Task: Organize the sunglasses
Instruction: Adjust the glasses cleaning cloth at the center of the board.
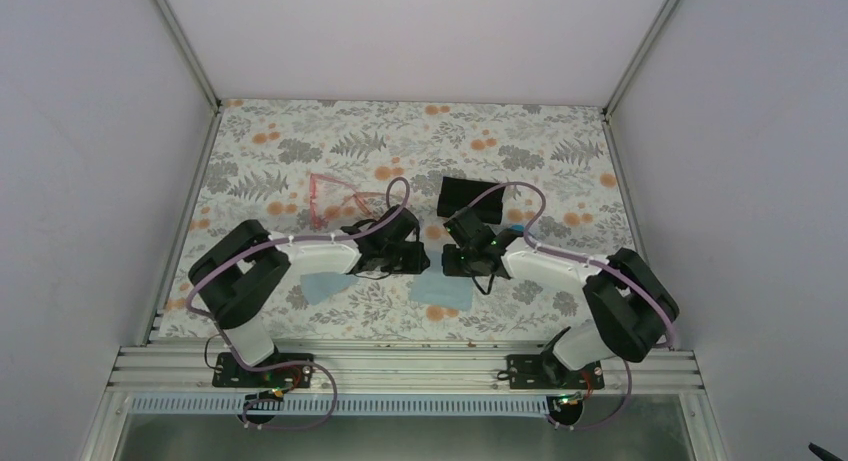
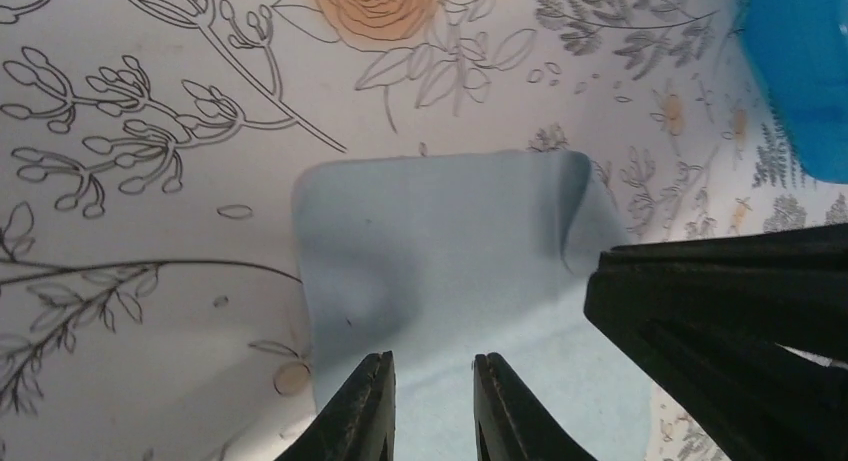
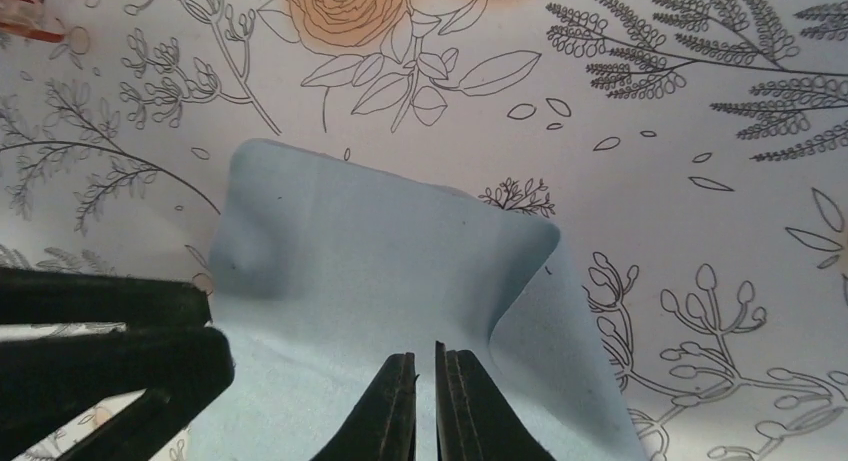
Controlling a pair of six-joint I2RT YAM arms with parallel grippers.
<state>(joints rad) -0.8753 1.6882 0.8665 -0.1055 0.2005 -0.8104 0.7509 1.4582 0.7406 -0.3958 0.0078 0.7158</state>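
Observation:
A clear bag with pink-red edges lies on the floral table left of centre, beyond my left arm and clear of both grippers. A light blue cloth (image 1: 440, 291) lies between the two grippers. In the left wrist view my left gripper (image 2: 435, 366) stands over the cloth (image 2: 440, 241) with a narrow gap between its fingers. In the right wrist view my right gripper (image 3: 425, 361) is nearly shut above the cloth (image 3: 380, 261), whose right edge curls upward. The two grippers (image 1: 415, 253) (image 1: 452, 257) face each other closely.
A dark case-like object (image 1: 468, 195) sits behind the right gripper, and a glossy blue object (image 2: 800, 71) shows at the left wrist view's top right. Another light blue patch (image 1: 320, 284) lies under the left arm. White walls enclose the table (image 1: 560, 161).

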